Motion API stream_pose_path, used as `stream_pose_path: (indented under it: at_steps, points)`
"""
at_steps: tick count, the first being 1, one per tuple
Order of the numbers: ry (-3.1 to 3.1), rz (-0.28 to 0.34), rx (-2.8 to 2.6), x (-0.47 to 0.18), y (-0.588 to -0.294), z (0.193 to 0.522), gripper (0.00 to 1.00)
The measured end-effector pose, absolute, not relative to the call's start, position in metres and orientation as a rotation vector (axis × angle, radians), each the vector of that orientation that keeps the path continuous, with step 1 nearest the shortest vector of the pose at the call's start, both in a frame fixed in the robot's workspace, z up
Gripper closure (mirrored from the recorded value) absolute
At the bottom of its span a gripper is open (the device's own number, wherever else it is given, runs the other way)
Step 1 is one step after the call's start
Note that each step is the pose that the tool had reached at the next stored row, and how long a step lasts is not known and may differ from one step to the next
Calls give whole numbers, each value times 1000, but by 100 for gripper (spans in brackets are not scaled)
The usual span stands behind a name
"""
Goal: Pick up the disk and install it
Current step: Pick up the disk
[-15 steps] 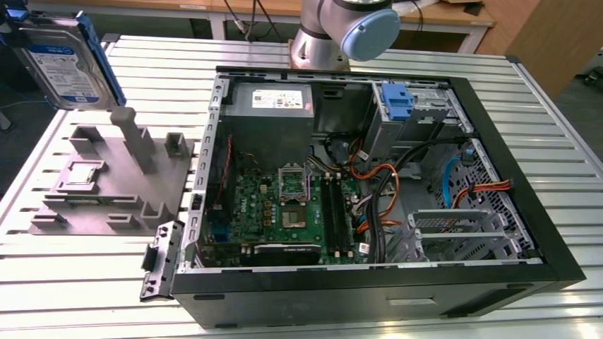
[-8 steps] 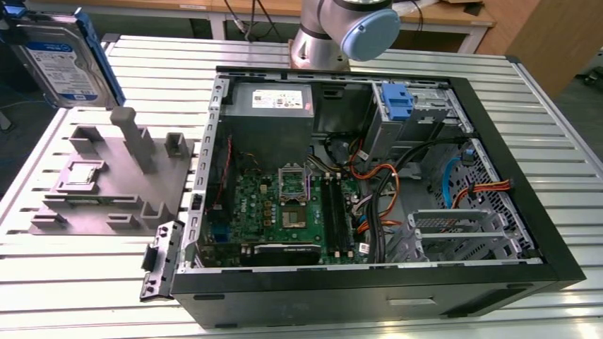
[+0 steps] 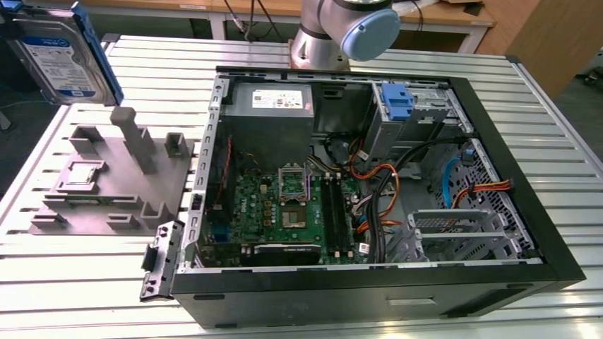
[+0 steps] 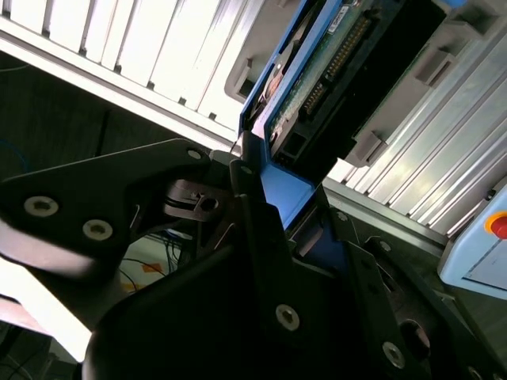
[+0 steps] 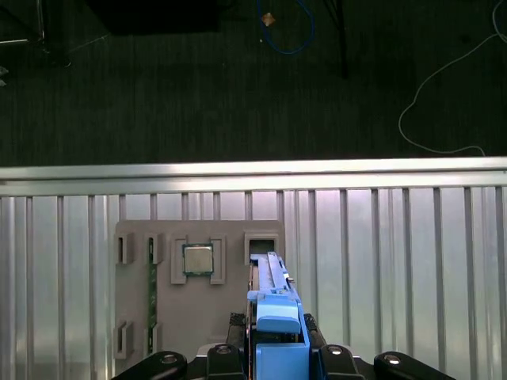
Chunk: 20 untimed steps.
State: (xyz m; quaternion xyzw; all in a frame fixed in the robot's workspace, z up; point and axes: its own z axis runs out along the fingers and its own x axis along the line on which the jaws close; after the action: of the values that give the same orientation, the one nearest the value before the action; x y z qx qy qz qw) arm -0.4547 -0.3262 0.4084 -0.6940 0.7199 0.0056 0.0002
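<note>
Pincer (image 5: 277,350) tight on disk (image 3: 61,53), over fixture (image 3: 104,187)

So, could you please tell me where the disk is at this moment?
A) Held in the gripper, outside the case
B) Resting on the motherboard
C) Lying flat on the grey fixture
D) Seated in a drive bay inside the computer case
A: in the exterior view the disk hangs upright over the grey fixture, outside the computer case, and in the first wrist view the gripper is shut on its blue carrier.
</note>
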Motion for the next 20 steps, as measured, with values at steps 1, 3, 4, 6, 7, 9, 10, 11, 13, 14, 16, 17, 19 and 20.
stream_pose_path:
  at_steps: [1,3,4,6,7,9,10,11,13,14,16,17,19,20]
  points:
    - [2261,18,-2180,-455,-326,409,64]
    - [2261,18,-2180,-455,-326,411,64]
    - [2262,18,-2180,-455,-326,411,64]
    - [2262,18,-2180,-455,-326,413,64]
    - [2261,18,-2180,-455,-326,413,64]
    - [2262,18,-2180,-455,-326,415,64]
    - [2261,18,-2180,-455,-326,415,64]
    - [2261,18,-2180,-455,-326,416,64]
    - [2262,18,-2180,-455,-326,417,64]
    - [2261,18,-2180,-455,-326,417,64]
    - [2261,18,-2180,-455,-326,418,64]
    - [2261,18,-2180,-455,-326,419,64]
    - [2261,17,-2180,-455,-326,419,64]
    - [2261,18,-2180,-455,-326,420,64]
